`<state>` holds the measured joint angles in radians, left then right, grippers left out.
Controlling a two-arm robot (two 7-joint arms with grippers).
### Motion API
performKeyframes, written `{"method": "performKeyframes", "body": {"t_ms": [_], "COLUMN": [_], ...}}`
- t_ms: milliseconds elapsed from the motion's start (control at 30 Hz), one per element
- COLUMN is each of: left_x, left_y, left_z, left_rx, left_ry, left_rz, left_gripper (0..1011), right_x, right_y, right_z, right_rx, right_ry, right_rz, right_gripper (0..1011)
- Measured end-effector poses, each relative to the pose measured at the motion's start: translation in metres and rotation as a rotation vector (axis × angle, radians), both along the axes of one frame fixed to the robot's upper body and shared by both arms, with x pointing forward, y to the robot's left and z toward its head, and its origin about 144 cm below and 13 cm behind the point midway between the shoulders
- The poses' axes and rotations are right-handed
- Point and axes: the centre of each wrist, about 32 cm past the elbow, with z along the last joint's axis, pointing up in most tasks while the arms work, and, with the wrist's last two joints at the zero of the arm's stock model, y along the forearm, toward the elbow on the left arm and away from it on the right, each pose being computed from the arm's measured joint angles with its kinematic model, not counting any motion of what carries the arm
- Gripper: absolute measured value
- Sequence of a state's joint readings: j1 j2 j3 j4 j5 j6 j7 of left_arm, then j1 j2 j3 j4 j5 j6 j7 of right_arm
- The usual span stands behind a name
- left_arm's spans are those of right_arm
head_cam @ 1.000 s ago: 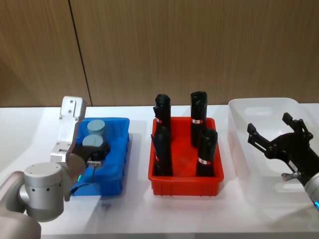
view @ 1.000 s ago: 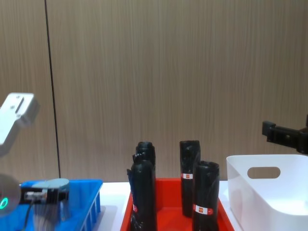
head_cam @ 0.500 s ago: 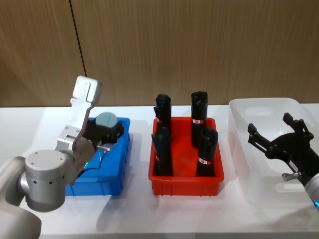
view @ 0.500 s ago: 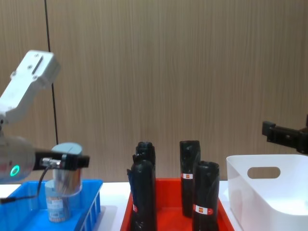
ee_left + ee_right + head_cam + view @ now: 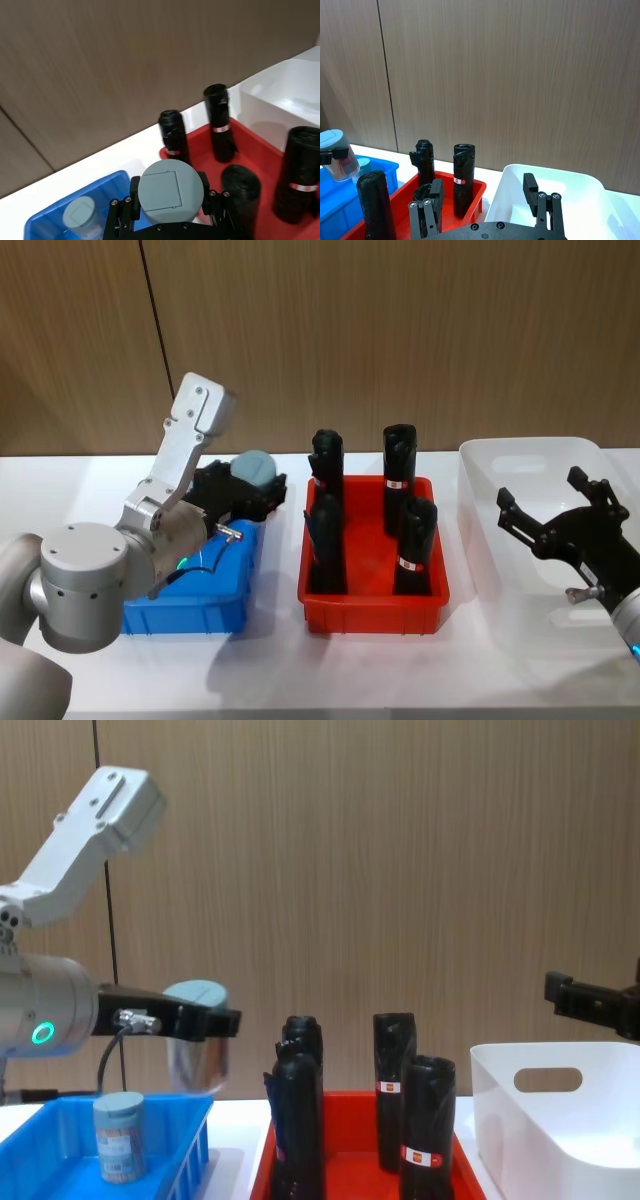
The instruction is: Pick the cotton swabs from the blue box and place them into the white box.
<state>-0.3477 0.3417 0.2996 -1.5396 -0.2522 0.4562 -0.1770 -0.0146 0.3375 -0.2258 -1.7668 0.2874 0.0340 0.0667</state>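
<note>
My left gripper [image 5: 250, 487] is shut on a tub of cotton swabs [image 5: 197, 1045] with a pale grey-blue lid [image 5: 170, 190], held in the air above the right edge of the blue box [image 5: 190, 610], near the red bin. Another tub of cotton swabs [image 5: 120, 1135] stands inside the blue box [image 5: 60, 1145] and shows small in the left wrist view [image 5: 80, 219]. The white box [image 5: 520, 540] sits at the far right. My right gripper [image 5: 560, 515] hovers open over the white box [image 5: 560, 1120], nothing between its fingers.
A red bin [image 5: 372, 585] with several tall black rolls [image 5: 398, 475] stands between the blue and white boxes. The rolls rise well above the bin rim. A wooden wall runs behind the white table [image 5: 330, 670].
My left gripper has lifted a tub of cotton swabs out of the blue box and carried it up and to the right, toward the red bin. The right arm has not moved.
</note>
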Motion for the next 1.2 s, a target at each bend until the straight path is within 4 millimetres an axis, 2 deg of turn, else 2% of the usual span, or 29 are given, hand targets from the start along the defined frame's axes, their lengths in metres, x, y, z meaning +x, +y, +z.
{"method": "performKeyframes", "body": {"t_ms": [633, 933, 1200], "left_x": [-0.015, -0.016, -0.008], "left_y": [0.005, 0.005, 0.005], "left_z": [0.024, 0.027, 0.023], "left_rx": [-0.081, -0.133, -0.190], "left_ry": [0.037, 0.034, 0.032], "left_rz": [-0.250, -0.331, -0.417], "left_gripper": [669, 669, 669], "right_x": [0.000, 0.000, 0.000], "right_y": [0.000, 0.000, 0.000], "right_z": [0.000, 0.000, 0.000], "right_rx": [0.000, 0.000, 0.000], "right_ry": [0.000, 0.000, 0.000], "right_rz": [0.000, 0.000, 0.000], "right_gripper": [1002, 1002, 1002]}}
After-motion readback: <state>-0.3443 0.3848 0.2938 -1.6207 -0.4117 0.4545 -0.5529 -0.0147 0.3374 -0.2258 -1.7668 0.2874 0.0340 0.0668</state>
